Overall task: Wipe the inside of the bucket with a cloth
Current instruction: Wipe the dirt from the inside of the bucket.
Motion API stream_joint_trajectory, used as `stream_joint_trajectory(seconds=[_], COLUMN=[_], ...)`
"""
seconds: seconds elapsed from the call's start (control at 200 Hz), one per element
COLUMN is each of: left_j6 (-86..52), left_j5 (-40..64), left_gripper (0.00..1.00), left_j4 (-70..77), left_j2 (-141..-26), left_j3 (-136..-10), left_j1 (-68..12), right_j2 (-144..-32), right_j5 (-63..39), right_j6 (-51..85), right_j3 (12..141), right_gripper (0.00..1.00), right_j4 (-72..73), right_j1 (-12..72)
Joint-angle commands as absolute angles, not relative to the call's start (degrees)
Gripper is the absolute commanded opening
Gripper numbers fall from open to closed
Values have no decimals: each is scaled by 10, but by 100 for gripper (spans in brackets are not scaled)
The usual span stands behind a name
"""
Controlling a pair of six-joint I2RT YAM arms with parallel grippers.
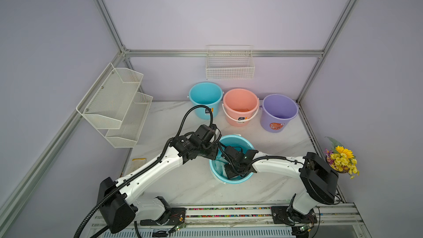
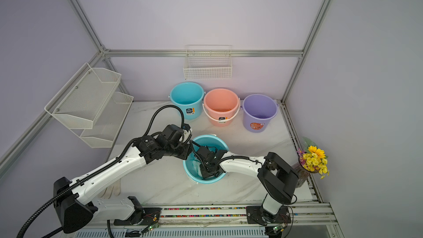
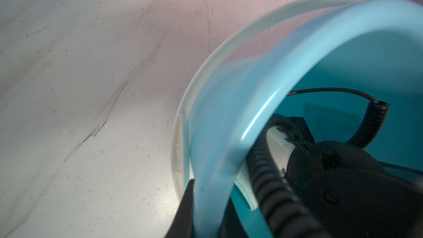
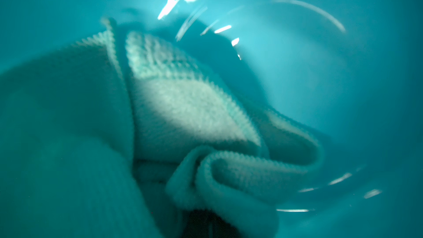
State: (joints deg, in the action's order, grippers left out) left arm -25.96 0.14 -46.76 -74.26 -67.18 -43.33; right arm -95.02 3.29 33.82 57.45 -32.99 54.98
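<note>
Left tool (image 3: 206, 207) pinches teal bucket (image 1: 243, 141) rim; right tool (image 4: 201, 224) clenched on mint cloth (image 4: 183, 106) inside. Risk: hard swipe tips bucket, rim slips.

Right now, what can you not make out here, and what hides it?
Floor of the bucket: the right arm mostly covers it in both top views.
The cloth: folded and blurred in the right wrist view; no tag shows.
The right tool: only a dark patch at that view's edge.
The left tool: cut off at the left wrist view's edge, by the rim.
</note>
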Motion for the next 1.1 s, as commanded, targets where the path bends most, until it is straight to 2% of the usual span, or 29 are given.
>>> stream_joint_trajectory(seconds=[0.0,0.365,0.64,0.81,1.095], left_j6=[-271,-286,-288,-289,-289], left_j5=[3,-25,-18,-15,-3], left_gripper=[0,0,0,0,0], left_j4=[-416,-413,-408,-407,-404], left_j2=[-724,-724,-724,-720,-717], left_j3=[-703,-698,-698,-697,-694], left_j1=[-434,-433,-433,-432,-433], right_j2=[-972,-824,-767,-764,-810], right_j5=[61,-80,-174,-178,-123], right_j6=[350,379,458,498,536], right_j3=[576,655,673,651,582], right_gripper=[0,0,0,0,0], right_j4=[-391,-485,-422,-344,-204], right_j1=[553,552,552,552,552])
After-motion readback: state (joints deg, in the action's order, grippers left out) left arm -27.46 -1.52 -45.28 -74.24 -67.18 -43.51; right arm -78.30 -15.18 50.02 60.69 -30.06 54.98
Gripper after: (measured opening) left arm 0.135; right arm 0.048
